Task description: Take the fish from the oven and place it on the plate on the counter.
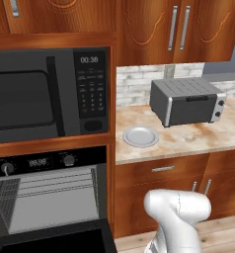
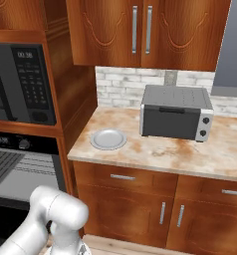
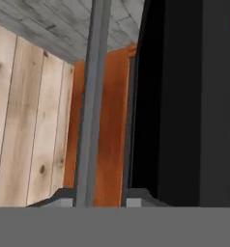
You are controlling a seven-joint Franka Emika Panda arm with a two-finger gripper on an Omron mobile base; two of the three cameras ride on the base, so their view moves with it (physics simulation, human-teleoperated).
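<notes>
The oven (image 1: 50, 197) stands open, its wire racks showing and its black door (image 1: 55, 243) folded down. The fish is out of view. The plate (image 1: 140, 136) (image 2: 108, 139) lies bare on the counter (image 1: 188, 141) (image 2: 165, 152), near its left end. My gripper (image 3: 100, 198) is low by the oven door (image 3: 184, 96). The silver bar handle (image 3: 90, 120) runs between its two tips (image 3: 61, 197), which barely rise into the hand view. Whether they press on the bar cannot be told.
A black microwave (image 1: 45, 94) sits above the oven. A grey toaster oven (image 1: 186, 101) (image 2: 175, 112) stands at the back of the counter, right of the plate. My white arm (image 1: 176, 212) (image 2: 51, 214) bends down in front of the lower cabinets. Wood floor (image 3: 25, 120) lies below.
</notes>
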